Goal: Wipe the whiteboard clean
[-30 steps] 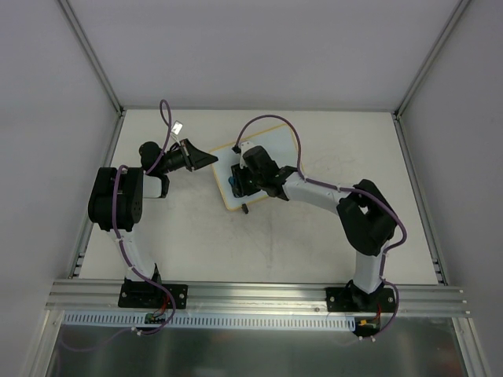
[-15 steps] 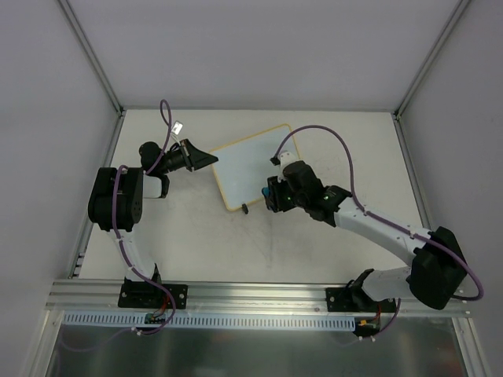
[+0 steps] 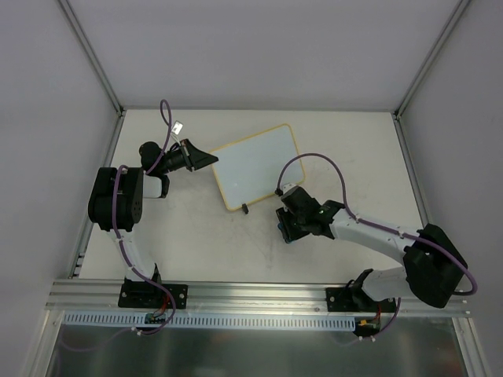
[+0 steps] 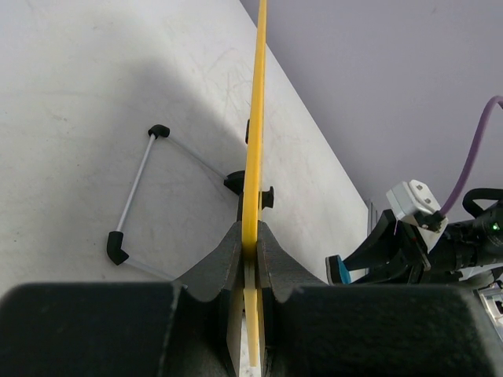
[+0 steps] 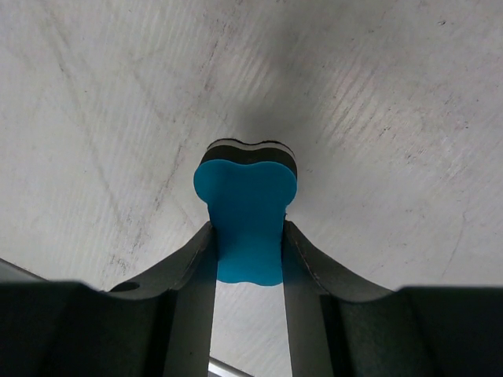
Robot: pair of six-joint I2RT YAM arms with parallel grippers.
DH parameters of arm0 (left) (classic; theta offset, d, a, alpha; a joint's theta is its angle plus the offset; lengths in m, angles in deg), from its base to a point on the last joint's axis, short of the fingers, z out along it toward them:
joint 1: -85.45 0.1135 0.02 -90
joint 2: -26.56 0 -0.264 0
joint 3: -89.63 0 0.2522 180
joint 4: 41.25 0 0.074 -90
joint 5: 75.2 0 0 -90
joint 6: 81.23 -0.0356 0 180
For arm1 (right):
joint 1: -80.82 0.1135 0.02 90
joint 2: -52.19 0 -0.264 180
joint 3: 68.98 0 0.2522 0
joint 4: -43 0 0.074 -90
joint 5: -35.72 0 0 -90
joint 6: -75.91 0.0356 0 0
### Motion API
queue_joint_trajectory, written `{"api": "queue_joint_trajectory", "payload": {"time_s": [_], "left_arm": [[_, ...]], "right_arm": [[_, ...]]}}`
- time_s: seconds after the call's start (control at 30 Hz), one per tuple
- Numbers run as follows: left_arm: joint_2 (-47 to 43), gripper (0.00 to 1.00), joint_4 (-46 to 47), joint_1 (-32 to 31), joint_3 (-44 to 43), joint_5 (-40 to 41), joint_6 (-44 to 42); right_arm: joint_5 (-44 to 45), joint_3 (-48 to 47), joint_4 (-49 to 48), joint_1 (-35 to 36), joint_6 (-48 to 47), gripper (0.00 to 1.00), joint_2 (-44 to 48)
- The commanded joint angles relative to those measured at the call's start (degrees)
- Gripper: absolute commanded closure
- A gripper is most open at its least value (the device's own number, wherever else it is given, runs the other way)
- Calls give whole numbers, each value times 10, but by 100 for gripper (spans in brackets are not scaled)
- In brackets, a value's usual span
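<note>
The whiteboard (image 3: 255, 165), glossy white in a pale-yellow frame, lies at the back middle of the table with its face blank. My left gripper (image 3: 206, 159) is shut on its left edge. In the left wrist view the yellow frame (image 4: 255, 118) runs edge-on out of the closed left gripper (image 4: 251, 236). My right gripper (image 3: 285, 226) is off the board, low over the table just in front of its near right corner. It is shut on a blue eraser (image 5: 247, 208), whose dark felt side faces the tabletop. The eraser (image 4: 339, 269) also shows in the left wrist view.
A black clip foot (image 3: 246, 208) sticks out from the board's near edge. A thin metal rod with black end caps (image 4: 137, 188) shows beside the board. Grey walls close the table (image 3: 196, 236) on three sides. An aluminium rail (image 3: 259, 294) runs along the near edge.
The right arm carried the eraser from the board's near left part rightward across it, then off the near edge onto the table. The left arm and the board stayed put.
</note>
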Motion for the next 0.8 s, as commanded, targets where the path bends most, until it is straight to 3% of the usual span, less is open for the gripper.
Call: {"api": "queue_joint_trajectory", "payload": {"time_s": [0.0,0.2,0.23,0.27,0.33,0.37,0.47,0.57,0.63,0.77], "left_arm": [[-9,98,20,-1,-4,-25,-13],[-15,98,13,-1,-2,-24,-19],[-15,98,12,-1,-1,-24,-21],[-15,98,12,-1,-1,-24,-21],[-15,98,12,-1,-1,-23,-22],[-15,98,13,-1,-1,-22,-22],[-15,96,12,-1,-1,-22,-20],[-15,87,13,0,-1,-22,-21],[-16,84,14,-1,1,-22,-21],[-20,69,15,-1,3,-22,-21]], "right_arm": [[23,-8,6,10,9,93,-19],[72,-32,26,36,7,88,-68],[70,-33,25,37,9,83,-73],[70,-34,26,39,10,70,-77],[73,-37,26,40,10,63,-85],[73,-37,26,41,10,52,-85],[73,-37,26,43,11,34,-73],[71,-36,26,43,10,26,-51],[68,-36,27,44,10,26,-37],[68,-36,28,44,10,26,-26]]}}
